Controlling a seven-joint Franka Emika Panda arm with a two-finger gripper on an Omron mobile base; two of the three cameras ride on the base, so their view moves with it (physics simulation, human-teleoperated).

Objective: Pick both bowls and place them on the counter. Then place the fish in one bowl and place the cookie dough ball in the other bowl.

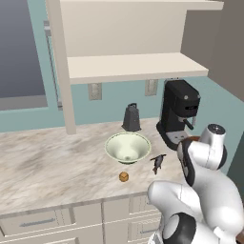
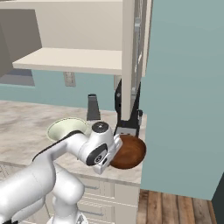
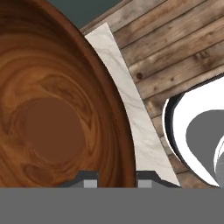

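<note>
My gripper (image 2: 110, 158) is shut on the rim of the glossy reddish-brown bowl (image 2: 128, 152), which tilts over the right end of the marbled counter (image 2: 22, 127) near its front edge. Up close, the bowl (image 3: 57, 113) has its rim between my fingertips (image 3: 89, 183). Whether it touches the stone I cannot tell. At mid-counter stands the cream-white bowl (image 1: 127, 147) with a pale green inside, also in the right base view (image 2: 65, 127). The dark grey fish (image 1: 157, 163) lies just right of it. The golden-brown cookie dough ball (image 1: 124, 177) lies in front of it.
A black coffee machine (image 1: 178, 112) stands at the back right of the counter, a dark grater (image 1: 131, 117) behind the cream bowl. A cream shelf (image 1: 133, 66) hangs overhead. A tall teal panel (image 2: 183, 96) bounds the counter's right end, with wooden floor (image 2: 175, 205) below.
</note>
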